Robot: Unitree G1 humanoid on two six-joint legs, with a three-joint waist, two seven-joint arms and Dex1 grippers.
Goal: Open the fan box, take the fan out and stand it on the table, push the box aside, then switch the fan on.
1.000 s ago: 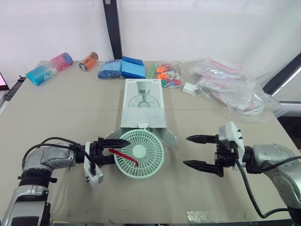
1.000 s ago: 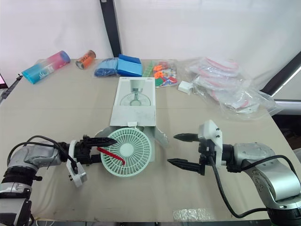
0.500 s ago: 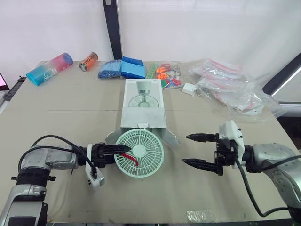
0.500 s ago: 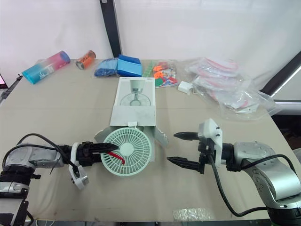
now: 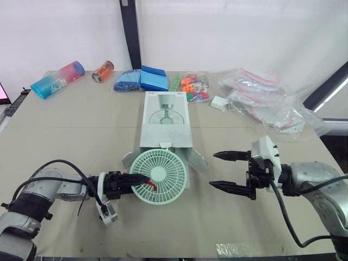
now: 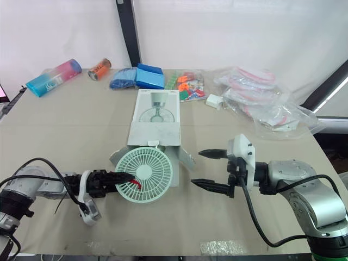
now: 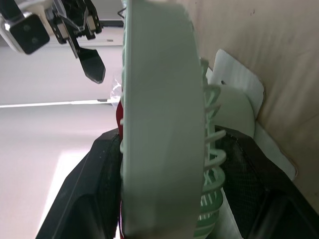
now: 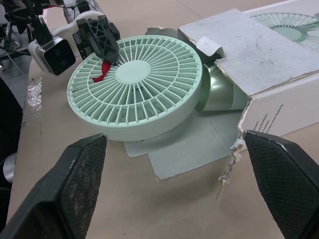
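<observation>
While my left gripper is clamped on the left rim of the mint-green fan, one finger over the front grille and one behind it, the step in hand is the extraction. The fan box lies flat in the middle of the table with its near end torn open and its flaps splayed. The fan head sits just outside that mouth, tilted up toward me, and its rear housing reaches back into the opening. My right gripper hangs to the right of the fan, apart from it and near the right flap, fingers spread wide with nothing between them. I judge the fan not yet free of the box and not yet standing. The next move calls for drawing the fan toward the near edge until the whole body clears the mouth. The right gripper is placed to steady the box or take the opposite rim, and the fan must then be turned upright onto its foot. The foot and the switch are hidden behind the head and inside the box, so I cannot say where the switch sits. A small red piece at my left fingertip lies against the grille, and I cannot tell what it is. In the left wrist view the rim runs edge-on between my two fingers, which confirms the grip but not how deep it reaches.
</observation>
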